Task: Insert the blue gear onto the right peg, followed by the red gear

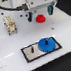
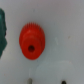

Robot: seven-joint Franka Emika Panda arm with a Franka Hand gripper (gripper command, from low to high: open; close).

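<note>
Exterior view: the white worktop (image 1: 11, 52) carries a black-rimmed white plate (image 1: 34, 53) toward six o'clock. The blue gear (image 1: 45, 44) lies flat on the plate's three o'clock half, fitted on the right peg, whose dark tip shows through the gear's centre hole. The left peg (image 1: 32, 50) shows as a clear dark post on the plate's nine o'clock half. The red gear (image 1: 40, 18) lies on the worktop well apart from the plate, toward twelve o'clock, just below the white arm body (image 1: 38, 1). The fingers (image 1: 38, 12) hang on either side of and just above the red gear, spread, pinching nothing. A small beige block (image 1: 10, 25) stands on the worktop at ten o'clock.

Wrist view: the red gear (image 2: 32, 41) fills the middle, its dark centre hole visible, resting on the white worktop (image 2: 65, 30). A dark green shape (image 2: 3, 30) shows at the edge; it is one of the fingers.
</note>
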